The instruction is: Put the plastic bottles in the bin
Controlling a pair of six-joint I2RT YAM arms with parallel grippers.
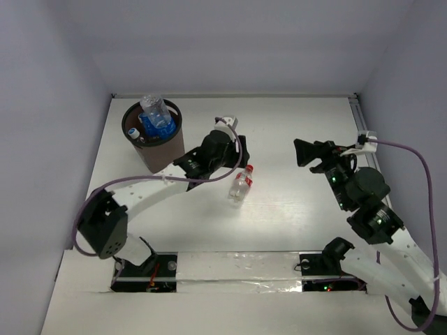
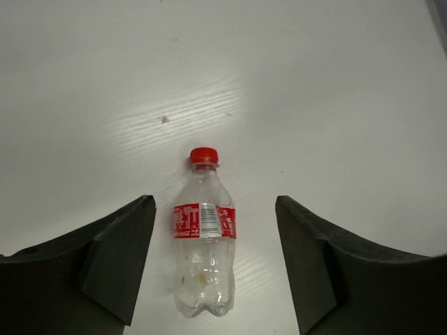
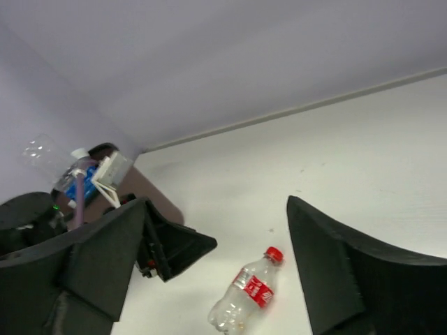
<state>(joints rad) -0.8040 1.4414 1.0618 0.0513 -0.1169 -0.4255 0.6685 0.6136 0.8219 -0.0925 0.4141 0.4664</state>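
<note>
**Top external view: one red-capped bottle on the counter, left claw over it**

The red-capped bottle lies on its side on the white counter, near the middle and well apart from the dark brown bin at the far left. The bin already holds several bottles. A clear, blue-labelled bottle stands up above its rim.

The left claw hangs above the fallen bottle with its jaws wide. One finger is on each side of the red label, and neither touches the bottle. The right claw is off to the right, also wide and holding nothing.

The bottle looks empty (only a few droplets or stains show inside), so I judge it very light. Its walls are probably thin enough to dent under a hard squeeze. Being round and smooth, it may roll or slip out if one finger reaches it before the other.

The labelled waist looks like the best place to take hold. The sides run straight there and the label should give some grip. The neck tapers, and the lobed base would seat badly. With the bin this full, a dropped bottle could perch on the pile.
</note>
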